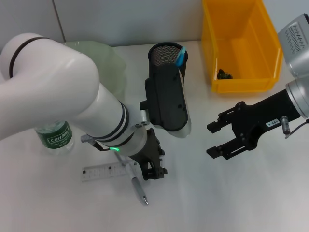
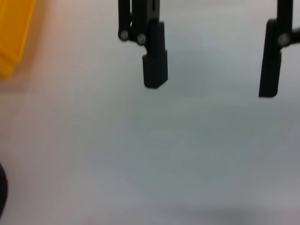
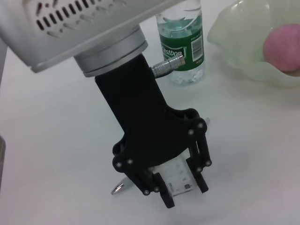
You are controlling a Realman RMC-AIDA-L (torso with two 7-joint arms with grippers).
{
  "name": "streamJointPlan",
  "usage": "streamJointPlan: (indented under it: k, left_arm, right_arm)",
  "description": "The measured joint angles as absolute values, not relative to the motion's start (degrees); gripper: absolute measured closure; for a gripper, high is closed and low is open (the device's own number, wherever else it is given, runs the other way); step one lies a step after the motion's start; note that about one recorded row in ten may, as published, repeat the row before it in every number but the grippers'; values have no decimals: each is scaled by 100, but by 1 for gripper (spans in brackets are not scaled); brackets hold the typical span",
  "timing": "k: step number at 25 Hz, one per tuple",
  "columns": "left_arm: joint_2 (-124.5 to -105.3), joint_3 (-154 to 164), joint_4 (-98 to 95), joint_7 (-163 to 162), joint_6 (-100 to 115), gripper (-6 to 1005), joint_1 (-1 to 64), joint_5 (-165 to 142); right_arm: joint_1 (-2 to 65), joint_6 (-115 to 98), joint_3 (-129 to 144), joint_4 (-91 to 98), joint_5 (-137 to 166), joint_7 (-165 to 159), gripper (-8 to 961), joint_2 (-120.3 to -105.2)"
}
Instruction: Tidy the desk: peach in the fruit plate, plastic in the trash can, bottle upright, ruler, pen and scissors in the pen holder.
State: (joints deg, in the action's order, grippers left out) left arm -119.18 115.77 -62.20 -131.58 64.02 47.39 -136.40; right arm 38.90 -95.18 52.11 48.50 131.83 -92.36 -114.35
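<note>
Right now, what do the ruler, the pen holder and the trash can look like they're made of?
The ruler: probably clear plastic, whitish and see-through with printed black marks.
The pen holder: black wire mesh, likely metal; fine holes show along the rim.
The trash can: bright yellow moulded plastic, smooth and slightly glossy, with thin sloped walls.
</note>
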Motion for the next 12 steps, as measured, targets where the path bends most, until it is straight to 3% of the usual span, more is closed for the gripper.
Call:
streamJointPlan:
  k: [2, 12]
  left_arm:
    - [-11918, 11559, -6266, -13158, 6416, 609, 4733, -13641]
    - [-11885, 10178, -8143, -13411, 7702, 608, 4136, -13744]
  right_arm:
    - [3880, -9519, 5212, 4851, 13183, -9236, 237, -11433]
    - [3715, -9724, 5106, 5032, 13169, -9408, 237, -11323]
